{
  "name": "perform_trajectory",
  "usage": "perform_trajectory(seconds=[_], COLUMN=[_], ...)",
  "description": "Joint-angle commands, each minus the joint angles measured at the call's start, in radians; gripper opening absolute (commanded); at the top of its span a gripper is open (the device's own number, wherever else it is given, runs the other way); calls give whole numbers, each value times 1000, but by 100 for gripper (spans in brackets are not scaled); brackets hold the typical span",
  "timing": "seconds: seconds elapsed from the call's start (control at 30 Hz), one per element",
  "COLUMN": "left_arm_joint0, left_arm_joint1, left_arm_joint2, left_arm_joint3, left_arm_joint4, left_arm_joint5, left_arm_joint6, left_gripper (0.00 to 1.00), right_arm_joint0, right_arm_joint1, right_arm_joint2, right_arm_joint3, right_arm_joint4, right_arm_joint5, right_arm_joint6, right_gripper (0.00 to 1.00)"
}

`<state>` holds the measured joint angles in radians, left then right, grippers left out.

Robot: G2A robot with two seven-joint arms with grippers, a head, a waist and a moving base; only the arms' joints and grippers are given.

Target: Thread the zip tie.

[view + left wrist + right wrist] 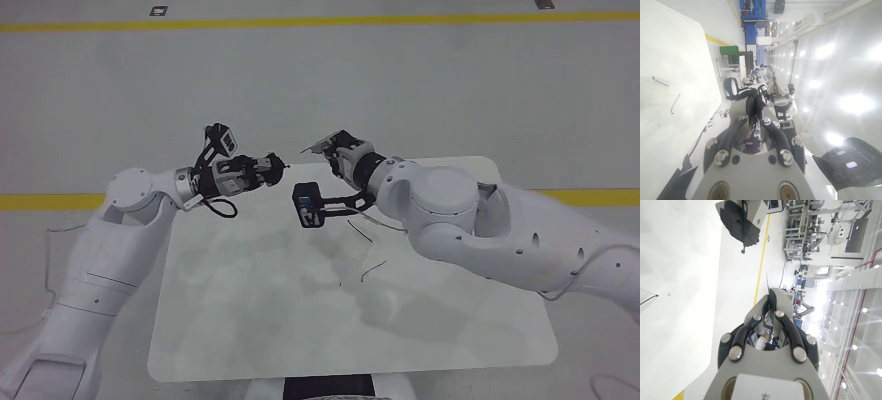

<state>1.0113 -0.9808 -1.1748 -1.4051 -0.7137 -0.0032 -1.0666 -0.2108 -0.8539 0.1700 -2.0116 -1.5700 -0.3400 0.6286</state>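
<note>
Left jaws clenched on tie head [743, 251], right jaws clenched on tail [767, 283], both above table [250, 320] edge at 11 o'clock. You see tip facing head, gap between: not threaded yet. Left for you: align, insert, pull through.

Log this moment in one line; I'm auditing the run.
left gripper: shut on zip tie head | right gripper: shut on zip tie tail | ends apart, unthreaded | table: two loose ties

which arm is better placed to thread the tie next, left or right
Right, probably: the right end effector pinches the zip tie tail, tip sticking out free, while the left end effector holds the zip tie head.
</note>
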Motion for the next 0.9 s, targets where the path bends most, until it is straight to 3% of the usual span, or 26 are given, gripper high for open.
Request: perform_trajectory(seconds=[0.0,0.33,0.73,0.87], left_arm_joint0=[7,23,8,6], left_arm_joint1=[2,11,13,13], left_arm_joint2=[-6,-34,-38,-39], left_arm_joint3=[-6,-31,-53,-63], left_arm_joint4=[2,-2,-12,-4], left_arm_joint5=[2,19,30,15], left_arm_joint6=[1,-3,-4,-6], left_gripper=[0,0,0,0], right_arm_joint0=[12,64,65,65], right_arm_joint1=[1,16,27,27], right_arm_joint2=[0,0,0,0], right_arm_joint3=[1,-10,-23,-23], right_arm_joint4=[0,0,0,0], right_arm_joint5=[0,0,0,0], right_arm_joint6=[-26,-124,-128,-128], right_gripper=[0,0,0,0])
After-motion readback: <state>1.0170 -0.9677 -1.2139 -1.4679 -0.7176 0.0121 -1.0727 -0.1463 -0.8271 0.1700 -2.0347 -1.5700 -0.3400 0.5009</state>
